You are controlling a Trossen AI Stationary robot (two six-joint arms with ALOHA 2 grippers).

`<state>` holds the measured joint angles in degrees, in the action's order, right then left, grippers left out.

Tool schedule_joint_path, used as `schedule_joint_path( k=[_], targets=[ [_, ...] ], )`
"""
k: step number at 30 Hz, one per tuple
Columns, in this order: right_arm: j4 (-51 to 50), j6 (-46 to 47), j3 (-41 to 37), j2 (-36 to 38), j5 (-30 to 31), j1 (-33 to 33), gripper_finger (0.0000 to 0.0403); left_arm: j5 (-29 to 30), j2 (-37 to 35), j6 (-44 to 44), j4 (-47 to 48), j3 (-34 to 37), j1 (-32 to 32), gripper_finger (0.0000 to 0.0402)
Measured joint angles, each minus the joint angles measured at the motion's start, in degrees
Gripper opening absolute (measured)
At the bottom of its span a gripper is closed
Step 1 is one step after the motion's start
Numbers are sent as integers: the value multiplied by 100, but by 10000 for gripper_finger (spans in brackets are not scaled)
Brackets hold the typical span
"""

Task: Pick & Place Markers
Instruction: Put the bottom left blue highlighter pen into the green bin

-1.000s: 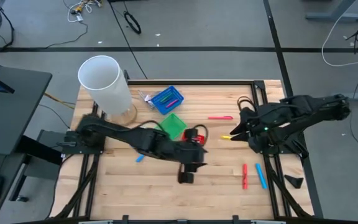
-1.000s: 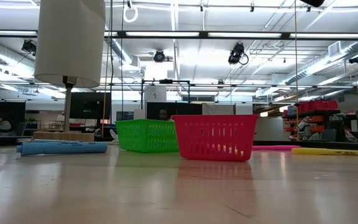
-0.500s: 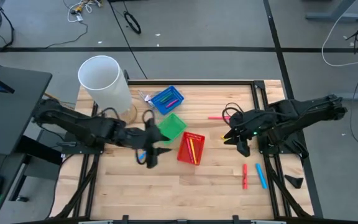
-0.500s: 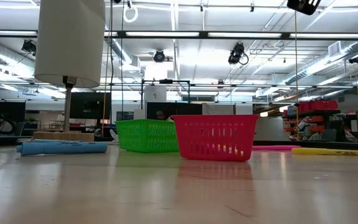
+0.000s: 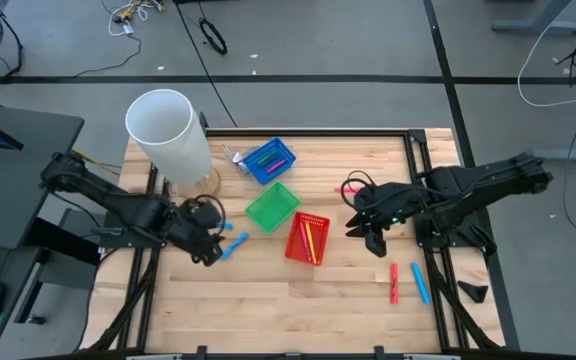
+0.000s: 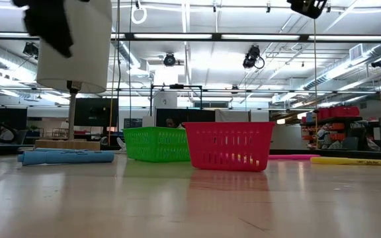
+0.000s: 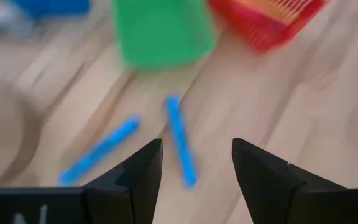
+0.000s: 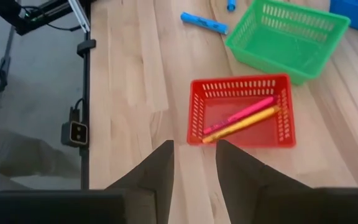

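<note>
- High view: the left gripper [image 5: 211, 250] hangs over the bench's left side, just beside two blue markers [image 5: 233, 245] lying on the wood.
- Left wrist view: the fingers [image 7: 135, 177] stand spread with nothing between them; the two blue markers [image 7: 180, 148] lie just ahead, apart from the fingers, though this picture is blurred.
- The right gripper [image 5: 368, 238] hovers right of the bench's middle, near the red basket [image 5: 305, 238]; its fingers [image 8: 157, 171] are parted and empty in the right wrist view.
- The red basket [image 8: 241, 112] holds a pink marker [image 8: 238, 115] and a yellow marker [image 8: 244, 123], lying side by side.
- The green basket [image 5: 273, 207] sits just beside the red one, toward the bench's far edge; the blue basket [image 5: 269, 160] holds a few more markers near the far edge.
- A red marker [image 5: 394, 283] and a blue marker [image 5: 421, 282] lie near the bench's right edge.
- A white cylinder [image 5: 169, 137] stands at the far left corner.
</note>
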<state>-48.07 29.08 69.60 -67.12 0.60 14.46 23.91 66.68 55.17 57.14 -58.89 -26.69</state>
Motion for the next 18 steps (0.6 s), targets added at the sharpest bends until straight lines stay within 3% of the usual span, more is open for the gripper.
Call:
schedule_joint_path(
  k=[8, 18],
  targets=[
    [493, 0, 0, -184, -3, 0, 121, -842, -1, 959, 286, 258, -215, 198],
    [538, -2, 2, -185, -7, -1, 121, -1749, 720, 975, -7, 306, 580, 174]
  ],
)
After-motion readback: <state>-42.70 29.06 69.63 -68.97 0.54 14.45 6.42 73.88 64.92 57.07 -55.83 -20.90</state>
